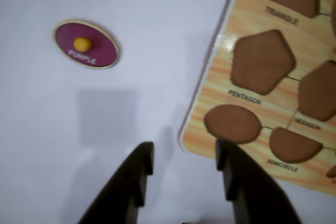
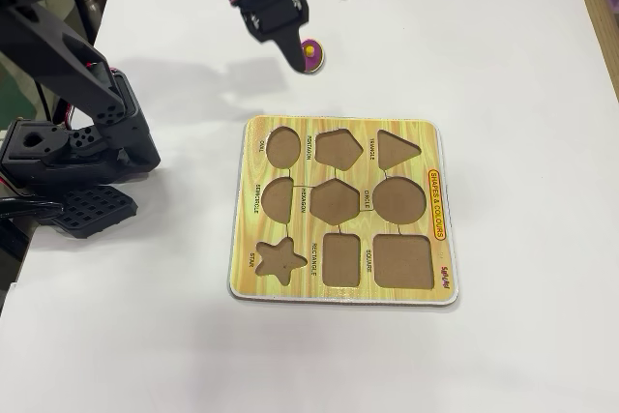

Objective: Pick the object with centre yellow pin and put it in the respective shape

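purple with a tan rim, the oval piece (image 1: pixel 85 44) lies flat on the white tabletop (image 1: pixel 47 145) in the upper left of the wrist view, face up, with its small yellow pin (image 1: pixel 81 44) at the middle and the word "purple" under it. it is well apart from the yellow board (image 1: pixel 273 106), which fills the right side of that frame. in the fixed view the piece (image 2: pixel 311 53) sits at the top centre, partly hidden behind the arm, above the board (image 2: pixel 343 210).

the gripper (image 1: pixel 185 158) enters from the bottom edge of the wrist view with its two dark jaws spread apart and nothing between them; it hangs over bare tabletop beside the board's edge, not over the piece.

the step in hand seems to be the approach. to do it well, i think the jaws should travel toward the upper left of the wrist view until the pin is centred in the gap, then come down straight.

the long axis of the piece runs from upper left to lower right in the wrist view, only a little tilted from horizontal. closing across the short width looks safer, as the flat piece could slide away otherwise. the oval cutout (image 1: pixel 232 124) lies with its long axis nearly horizontal in this view, so probably only a small turn is needed later.
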### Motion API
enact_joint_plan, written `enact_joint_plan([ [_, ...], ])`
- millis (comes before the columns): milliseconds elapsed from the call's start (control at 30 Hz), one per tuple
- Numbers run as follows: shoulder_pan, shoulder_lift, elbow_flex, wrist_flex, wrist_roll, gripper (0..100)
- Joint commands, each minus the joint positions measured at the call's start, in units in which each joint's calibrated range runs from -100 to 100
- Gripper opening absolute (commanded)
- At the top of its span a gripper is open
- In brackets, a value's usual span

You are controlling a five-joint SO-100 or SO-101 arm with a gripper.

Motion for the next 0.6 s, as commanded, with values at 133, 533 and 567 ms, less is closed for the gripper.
enact_joint_plan([
  [133, -8.2, 5.4, -7.5, -1.1, -6.0, 14],
  [533, -13.1, 17.1, -20.2, -1.2, -14.0, 14],
  [567, -13.1, 18.1, -21.3, -1.2, -14.3, 14],
])
